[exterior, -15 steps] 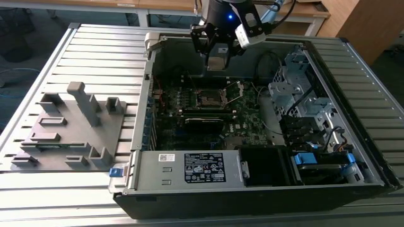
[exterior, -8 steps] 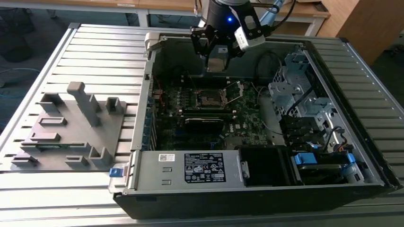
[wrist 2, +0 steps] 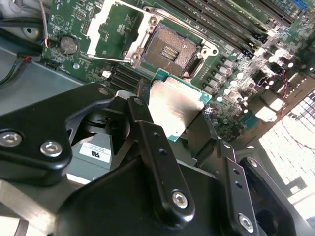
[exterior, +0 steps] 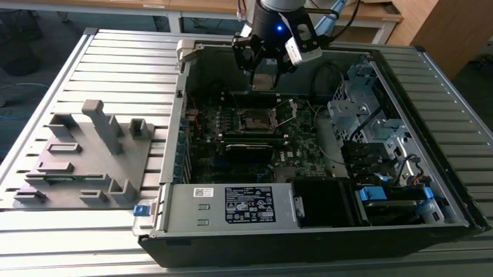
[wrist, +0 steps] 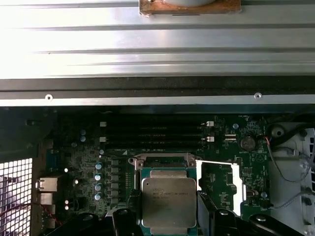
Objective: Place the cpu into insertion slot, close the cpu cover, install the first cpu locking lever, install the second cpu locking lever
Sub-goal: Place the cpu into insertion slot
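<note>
My gripper [wrist 2: 173,110] is shut on the cpu [wrist 2: 177,105], a flat square chip with a silvery-grey face and a green edge, gripped by two opposite sides between the black fingers [wrist 2: 142,113]. It hangs above the motherboard, just short of the insertion slot [wrist 2: 170,49], whose dark middle lies bare. The cpu cover [wrist 2: 109,27] is swung open beside the slot. In the first wrist view the cpu [wrist: 169,202] covers most of the slot's rim [wrist: 162,160], with the open cover [wrist: 219,182] beside it. In the exterior view the gripper [exterior: 264,81] hovers over the slot [exterior: 258,120].
The open computer case [exterior: 431,190] walls in the board. Black memory strips [wrist: 155,132] run beside the slot. A drive cage and cables [exterior: 362,115] fill the exterior view's right. A grey fixture plate [exterior: 85,156] lies on the slatted table at the exterior view's left.
</note>
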{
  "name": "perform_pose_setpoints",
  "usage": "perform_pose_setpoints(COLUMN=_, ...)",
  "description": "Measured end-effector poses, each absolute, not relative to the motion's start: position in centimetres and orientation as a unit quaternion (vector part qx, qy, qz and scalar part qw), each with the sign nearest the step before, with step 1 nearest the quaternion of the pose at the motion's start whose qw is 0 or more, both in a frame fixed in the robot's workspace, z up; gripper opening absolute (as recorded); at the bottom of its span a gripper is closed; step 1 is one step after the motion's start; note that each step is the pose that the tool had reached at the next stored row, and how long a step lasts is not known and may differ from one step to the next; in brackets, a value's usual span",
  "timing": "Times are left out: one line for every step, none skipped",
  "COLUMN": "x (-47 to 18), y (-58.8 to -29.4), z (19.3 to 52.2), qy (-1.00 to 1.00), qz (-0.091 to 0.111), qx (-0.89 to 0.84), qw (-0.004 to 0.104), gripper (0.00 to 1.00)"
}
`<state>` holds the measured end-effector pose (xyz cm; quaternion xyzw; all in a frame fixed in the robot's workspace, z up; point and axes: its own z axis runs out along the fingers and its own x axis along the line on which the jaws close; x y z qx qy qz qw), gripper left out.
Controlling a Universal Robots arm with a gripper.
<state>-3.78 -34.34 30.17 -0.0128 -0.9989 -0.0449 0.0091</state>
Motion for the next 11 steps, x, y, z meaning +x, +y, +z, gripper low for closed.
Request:
perform_pose_setpoints(x=-3.8, y=-34.3, z=30.0, qy=-0.999, qz=-0.045, qx=-0.013, qw=0.009, gripper=0.54)
perform_pose_setpoints(x=-3.8, y=-34.3, z=29.9, qy=-0.999, qz=-0.045, qx=-0.013, qw=0.009, gripper=0.54)
perform_pose_setpoints(x=-3.8, y=-34.3, z=29.7, qy=-0.999, qz=-0.045, qx=-0.013, qw=0.009, gripper=0.54)
perform_pose_setpoints(x=-3.8, y=-34.3, z=29.6, qy=-0.999, qz=-0.045, qx=-0.013, qw=0.009, gripper=0.54)
perform_pose_setpoints(x=-3.8, y=-34.3, z=29.4, qy=-0.999, qz=-0.045, qx=-0.013, qw=0.009, gripper=0.54)
perform_pose_setpoints(x=-3.8, y=-34.3, z=29.3, qy=-0.999, qz=-0.045, qx=-0.013, qw=0.009, gripper=0.54)
perform_pose_setpoints(x=-3.8, y=-34.3, z=29.1, qy=-0.999, qz=-0.045, qx=-0.013, qw=0.009, gripper=0.54)
perform_pose_setpoints(x=-3.8, y=-34.3, z=29.0, qy=-0.999, qz=-0.045, qx=-0.013, qw=0.009, gripper=0.54)
perform_pose_setpoints(x=-3.8, y=-34.3, z=29.0, qy=-0.999, qz=-0.045, qx=-0.013, qw=0.009, gripper=0.54)
perform_pose_setpoints(x=-3.8, y=-34.3, z=29.0, qy=-0.999, qz=-0.045, qx=-0.013, qw=0.009, gripper=0.54)
perform_pose_setpoints(x=-3.8, y=-34.3, z=29.0, qy=-0.999, qz=-0.045, qx=-0.013, qw=0.009, gripper=0.54)
